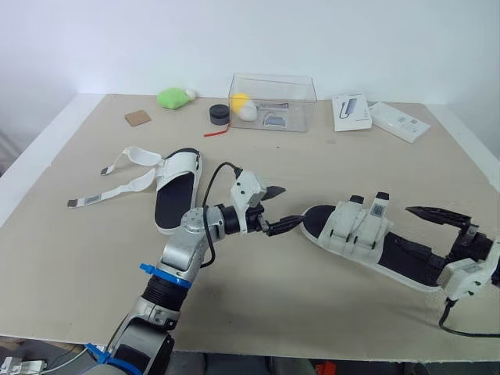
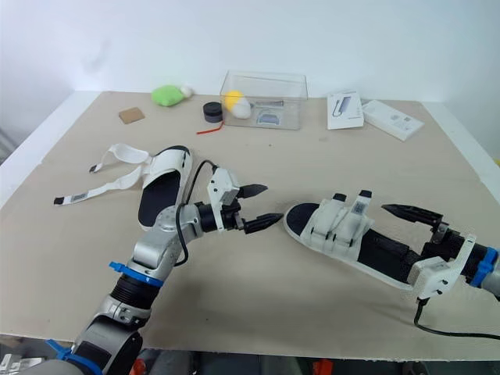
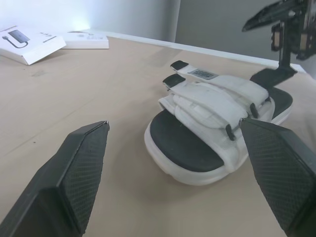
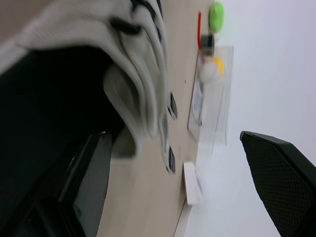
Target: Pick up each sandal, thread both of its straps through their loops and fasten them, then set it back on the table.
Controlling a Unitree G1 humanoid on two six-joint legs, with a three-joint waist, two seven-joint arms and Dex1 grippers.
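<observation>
The sandal (image 1: pixel 367 238) with both straps fastened lies flat on the counter (image 1: pixel 312 156) between the two arms. This one looks finished, so the step is to close the right gripper on it and move it into place. The left gripper (image 1: pixel 291 205) hangs just off its toe with jaws open. The right gripper (image 1: pixel 418 230) sits at the heel, jaws spread and gripping nothing. Its long axis runs diagonally, toe toward the robot's left and slightly away. The other sandal (image 1: pixel 178 191) waits at the left, its straps (image 1: pixel 125 168) loose.

Two sandals (image 1: pixel 176 195) (image 1: pixel 359 230), two white boxes (image 1: pixel 351 111) (image 1: pixel 400 121), one clear bin (image 1: pixel 301 105), one green toy (image 1: pixel 172 98)
</observation>
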